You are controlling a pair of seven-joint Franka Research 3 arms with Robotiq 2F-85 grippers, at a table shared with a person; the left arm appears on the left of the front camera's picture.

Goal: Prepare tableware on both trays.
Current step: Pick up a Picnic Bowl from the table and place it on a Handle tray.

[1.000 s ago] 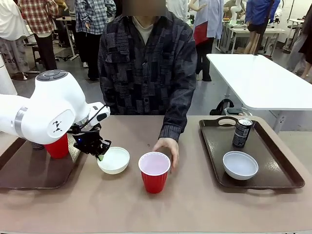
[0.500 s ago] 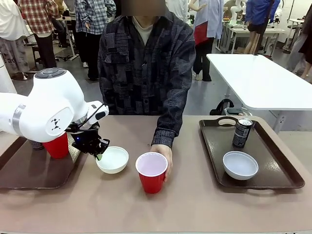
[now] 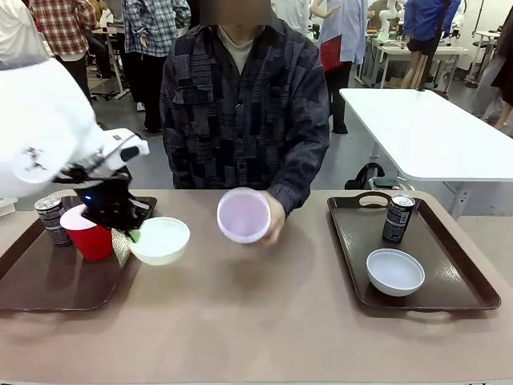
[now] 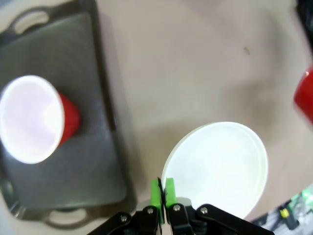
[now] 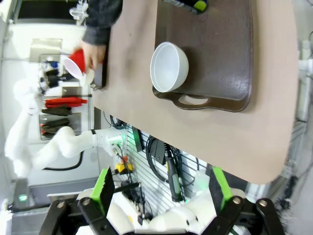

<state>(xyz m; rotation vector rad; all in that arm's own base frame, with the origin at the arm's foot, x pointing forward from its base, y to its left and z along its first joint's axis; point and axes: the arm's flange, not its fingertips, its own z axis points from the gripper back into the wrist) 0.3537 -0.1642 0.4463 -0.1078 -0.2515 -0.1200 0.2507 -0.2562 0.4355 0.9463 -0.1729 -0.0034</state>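
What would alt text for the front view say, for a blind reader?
The robot's left gripper pinches the rim of a white bowl beside the left tray, which holds a red cup and a black can. Across the table, a person's hand holds a second red cup tilted toward the camera; the right tray holds another bowl and another can.

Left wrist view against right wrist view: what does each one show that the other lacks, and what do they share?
Left wrist view: the left claw shut on the rim of a white bowl, beside the left tray holding a red cup. Right wrist view: the open right claw and the right tray with a second bowl. Shared: the tan tabletop.
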